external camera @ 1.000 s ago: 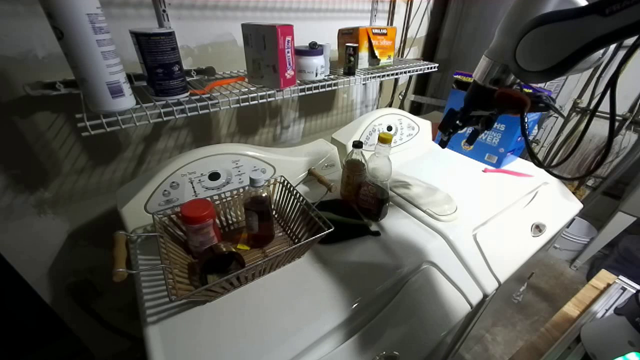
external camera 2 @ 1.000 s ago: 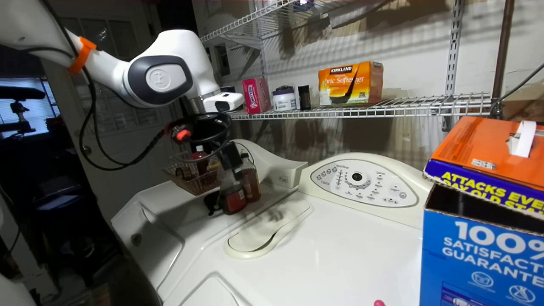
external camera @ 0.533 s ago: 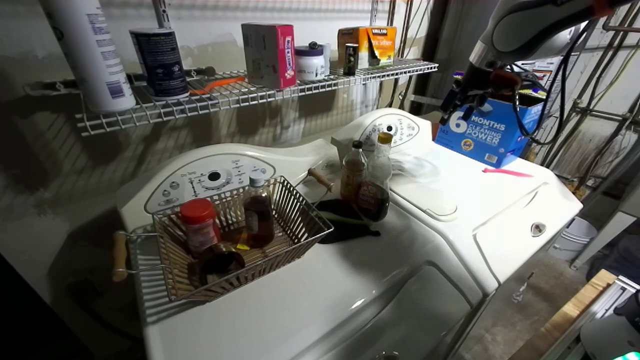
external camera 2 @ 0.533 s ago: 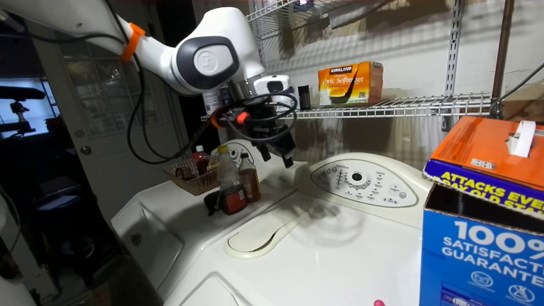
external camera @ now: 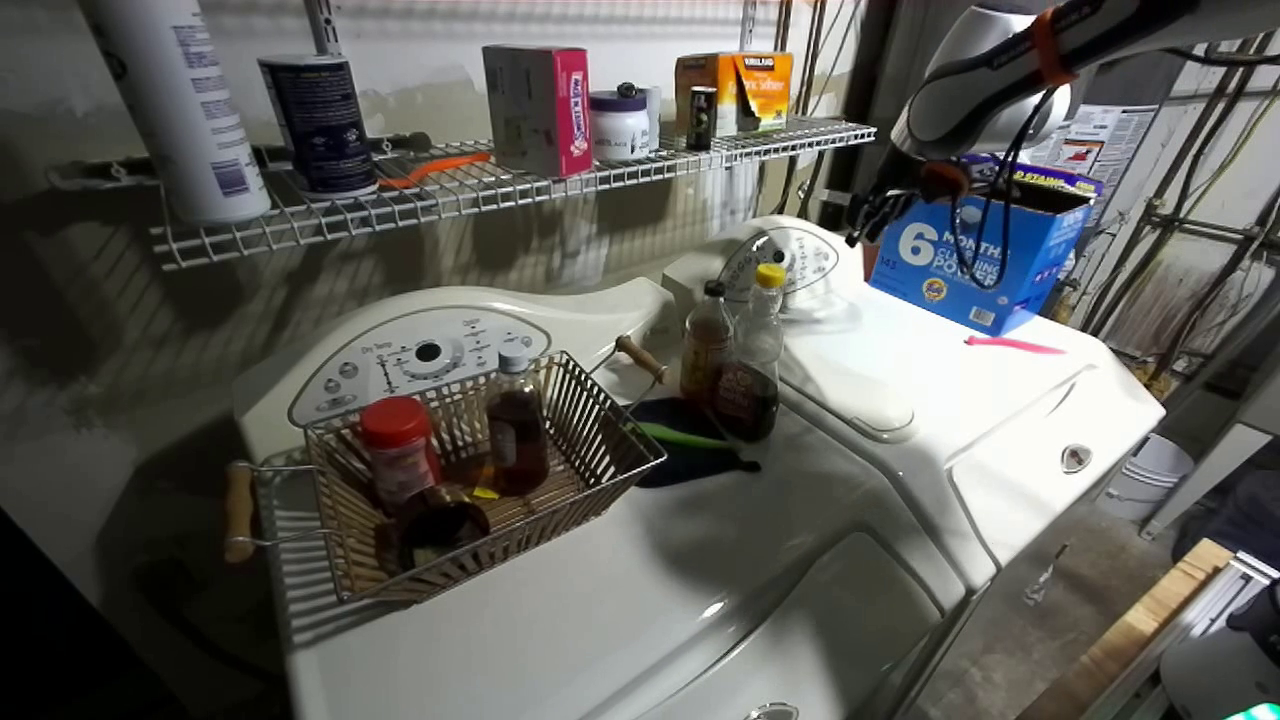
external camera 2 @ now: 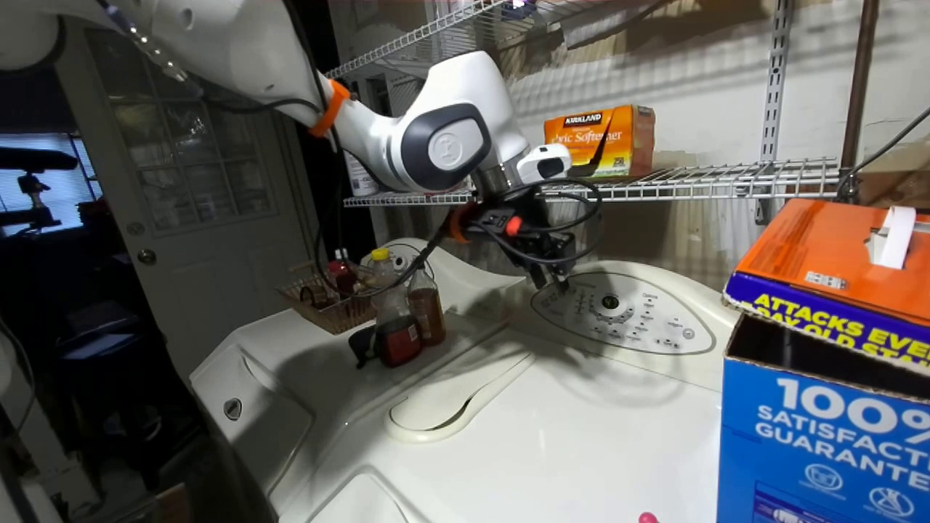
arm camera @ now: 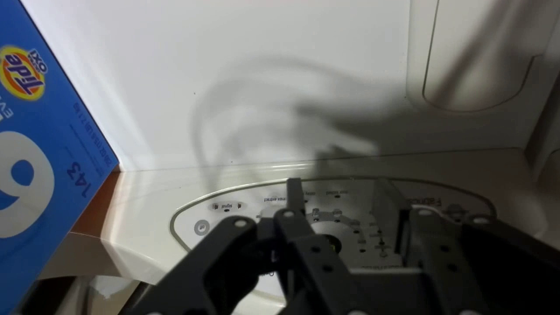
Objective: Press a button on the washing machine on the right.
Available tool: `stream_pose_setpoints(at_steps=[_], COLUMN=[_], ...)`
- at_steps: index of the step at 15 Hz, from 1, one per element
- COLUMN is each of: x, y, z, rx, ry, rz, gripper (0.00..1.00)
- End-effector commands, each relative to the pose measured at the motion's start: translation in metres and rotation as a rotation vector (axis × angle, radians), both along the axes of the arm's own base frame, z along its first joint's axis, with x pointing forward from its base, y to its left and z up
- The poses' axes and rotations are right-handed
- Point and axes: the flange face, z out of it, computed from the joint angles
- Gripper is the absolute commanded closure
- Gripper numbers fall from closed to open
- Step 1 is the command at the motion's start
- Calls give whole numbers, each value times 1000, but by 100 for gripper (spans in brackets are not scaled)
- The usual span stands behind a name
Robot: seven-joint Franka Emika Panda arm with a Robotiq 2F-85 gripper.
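The washing machine [external camera 2: 581, 428] on the right is white, with a hump-shaped console [external camera: 700, 262] at its back. Its rounded panel [external camera 2: 657, 323] carries small buttons, printed marks and a dark knob [external camera 2: 610, 301]. My gripper [external camera 2: 550, 285] hangs by the left end of that panel, pointing down. Seen from the wrist, the gripper [arm camera: 340, 186] has its two fingers apart, with panel markings and part of the dark knob [arm camera: 335, 244] showing between them. Nothing is held. Whether a fingertip touches the panel I cannot tell. The fingers and linkage hide part of the buttons.
A blue detergent box [external camera 2: 806, 428] stands on the machine's right side. The neighbouring white appliance bears a wire basket [external camera: 560, 525] and two bottles [external camera: 755, 390]. Above the consoles runs a wire shelf [external camera 2: 697, 190] with boxes. A pink object [external camera: 1015, 345] lies on the lid.
The arm has swung towards the washing machine's panel, rightward in an exterior view. The gap between the fingers has narrowed in the last half second.
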Motion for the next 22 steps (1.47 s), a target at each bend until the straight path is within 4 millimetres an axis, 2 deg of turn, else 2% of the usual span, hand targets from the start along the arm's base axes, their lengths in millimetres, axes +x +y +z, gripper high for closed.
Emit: stream_pose_setpoints(at_steps=[1, 3, 4, 8, 9, 18, 22], x=[37, 48, 54, 70, 55, 57, 71], y=[-13, -15, -16, -17, -12, -12, -15], z=[-12, -19, -23, -34, -31, -33, -49], rx=[-4, 10, 12, 17, 2, 2, 0], ry=[-33, -26, -28, -28, -16, -14, 23], rz=[1, 5, 15, 60, 33, 36, 69], gripper=[82, 97, 100, 100, 100, 99, 100])
